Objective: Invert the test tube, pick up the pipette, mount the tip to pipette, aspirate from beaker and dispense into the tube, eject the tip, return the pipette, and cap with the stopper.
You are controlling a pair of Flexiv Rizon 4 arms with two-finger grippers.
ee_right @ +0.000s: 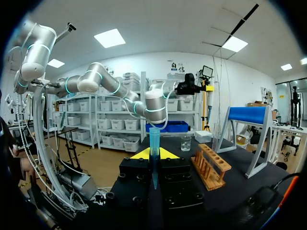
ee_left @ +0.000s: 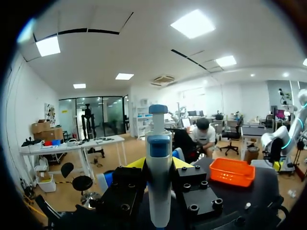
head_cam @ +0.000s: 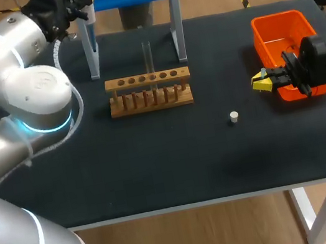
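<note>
One pipette [ee_left: 159, 187], a white plastic barrel with blue bands and a rounded blue cap, is gripped upright between the closed fingers of the left gripper [ee_left: 159, 164]. One tapered, translucent blue pipette tip [ee_right: 154, 141] is clamped upright in the right gripper [head_cam: 262, 81], just beside one orange plastic bin [head_cam: 282, 25]. One clear glass test tube [head_cam: 147, 55] is seated upright in one wooden rack [head_cam: 151, 102]. One small white cylindrical stopper [head_cam: 233, 117] is set on the black table [head_cam: 157, 161], between rack and bin. One glass beaker [ee_right: 186, 143] is located near the rack's far end.

Glass tube [head_cam: 148, 58], wood rack [head_cam: 151, 102] — matt blk table [head_cam: 158, 167]
</note>
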